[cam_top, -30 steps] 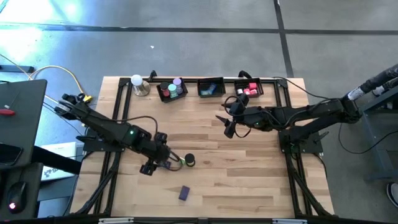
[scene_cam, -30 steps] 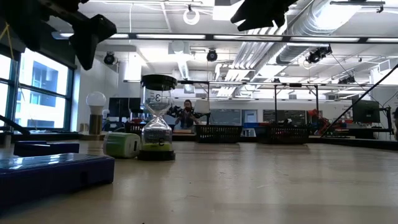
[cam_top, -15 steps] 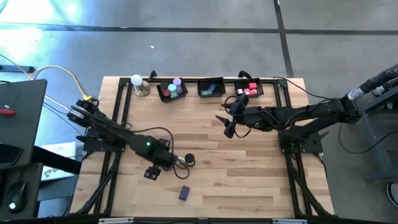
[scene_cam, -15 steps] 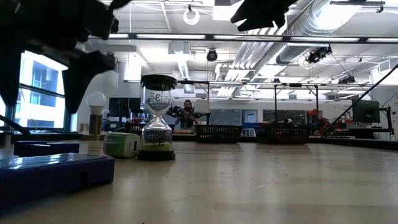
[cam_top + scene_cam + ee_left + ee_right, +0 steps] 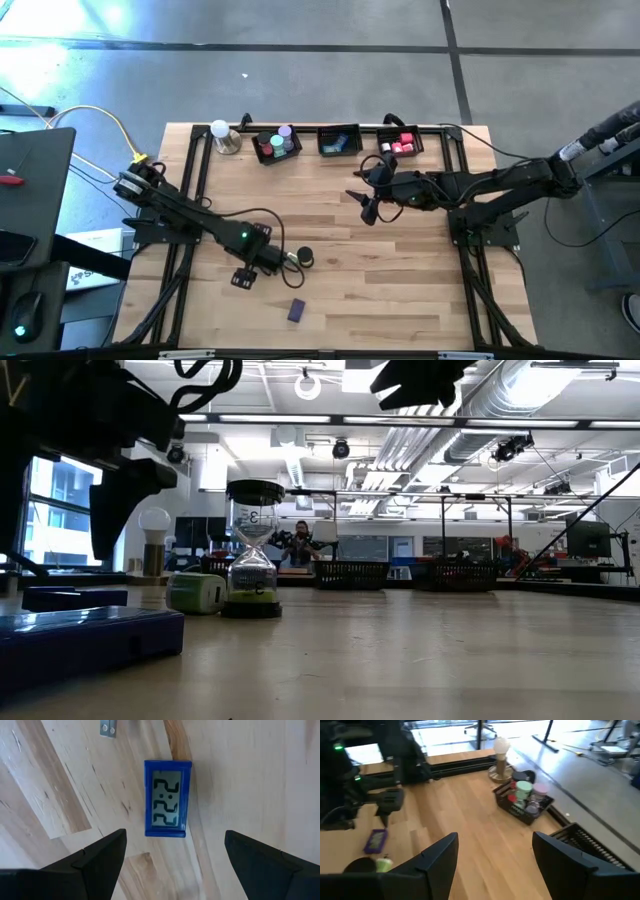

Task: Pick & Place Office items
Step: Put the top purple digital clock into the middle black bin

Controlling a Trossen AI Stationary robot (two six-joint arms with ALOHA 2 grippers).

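A blue block with a grey digit display lies flat on the table, display up; in the high view it is hidden under my left gripper. My left gripper hovers above it, open, one finger on either side of it, touching nothing. In the high view my left gripper is left of a black-capped hourglass. My right gripper waits open over the table's middle, in front of the trays. Other items sit in the far trays.
Three black trays stand along the far edge: the left tray with lilac, teal and red cylinders, the middle tray with a blue piece, the right tray with pink-red blocks. A white ball lamp stands left of them. A small green-white piece lies by the hourglass.
My left gripper has moved toward the table's near edge and the blue block, and has come down lower over the table. The right arm and the objects have kept still.
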